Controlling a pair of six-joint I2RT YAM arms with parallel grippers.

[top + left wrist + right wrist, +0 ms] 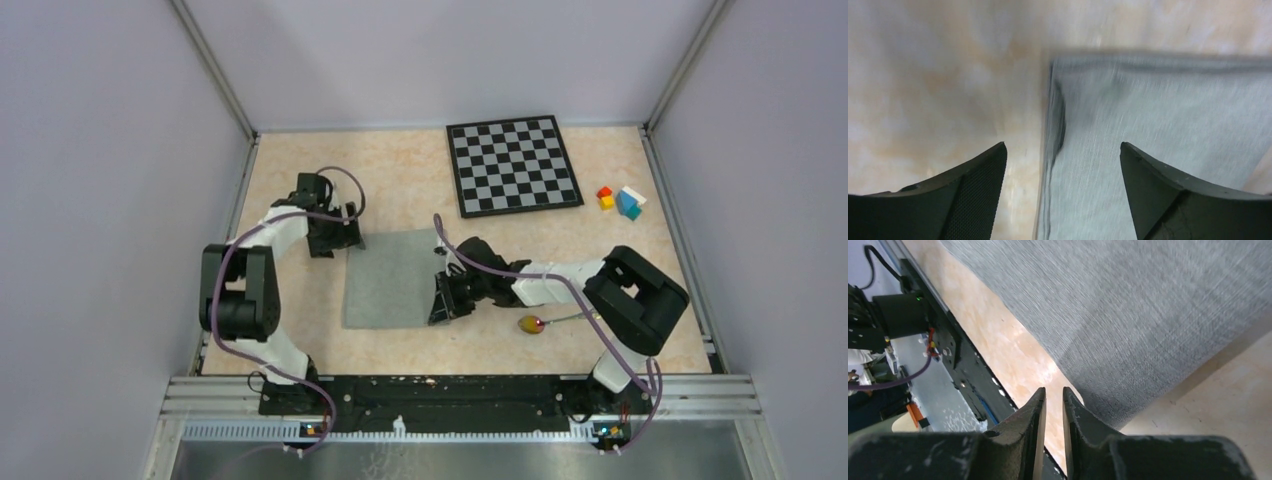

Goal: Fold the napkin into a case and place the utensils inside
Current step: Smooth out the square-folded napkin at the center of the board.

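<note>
Broadly, the beige marbled stone-look counter (300, 330) fills the floor between pale walls. The grey-green woven cloth napkin (390, 280) lies flat near its middle as a soft-edged rectangle, its fine weave plain in the right wrist view. Its left edge shows a dark, slightly raised pucker near the far corner. Beyond it, towards the far right, the black-and-white square chessboard (513, 165) lies flat and rigid, well apart from the cloth.

The black left gripper (340, 238) hangs at the napkin's far left corner. Its textured fingers (975, 185) are spread wide, the cloth's edge runs below between them, and nothing is held. The black right gripper (440, 300) is at the napkin's near right corner. Its smooth tapered fingers (1035, 415) are drawn almost together with only a thin slit between them, and nothing is caught in it.

The small spoon with thin silver handle and yellow-red bowl (535, 323) lies on bare counter just right of that gripper. The small coloured blocks (620, 200) cluster at the far right.
</note>
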